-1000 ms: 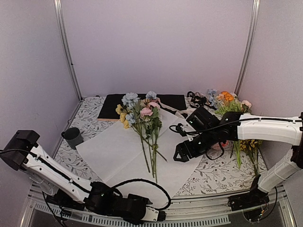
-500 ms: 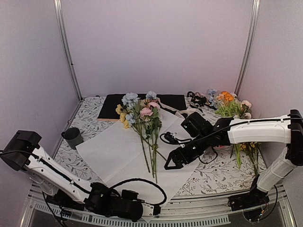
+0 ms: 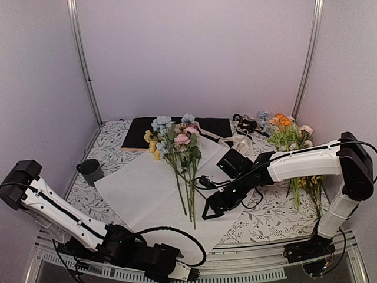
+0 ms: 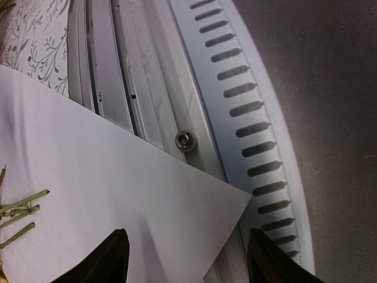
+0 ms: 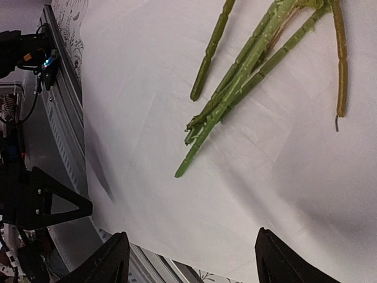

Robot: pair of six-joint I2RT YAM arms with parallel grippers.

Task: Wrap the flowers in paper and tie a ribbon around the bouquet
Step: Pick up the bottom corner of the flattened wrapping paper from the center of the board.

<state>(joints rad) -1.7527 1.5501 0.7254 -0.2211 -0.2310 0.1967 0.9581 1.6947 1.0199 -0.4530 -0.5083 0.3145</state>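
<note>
Since a second ago the right gripper (image 3: 210,211) has swung left and lower over the paper (image 3: 138,183), and its jaws are spread with nothing between them. The flowers (image 3: 179,168) lie flat on this white, softly creased sheet, with blue, pink and pale yellow blooms on green jointed stems. Their long axis runs away from the right jaws, cut ends nearest, blooms farthest. The left gripper (image 4: 188,259) also has its jaws apart, with the paper's corner just ahead of them.

Left arm (image 3: 59,215), right arm (image 3: 306,162): white tubular shells, black joint housings, black looped cables (image 3: 172,227). Left gripper (image 4: 185,259), right gripper (image 5: 188,259): matte black wedge-shaped fingers (image 4: 112,262). Right base (image 3: 306,250): black block, near right.
</note>
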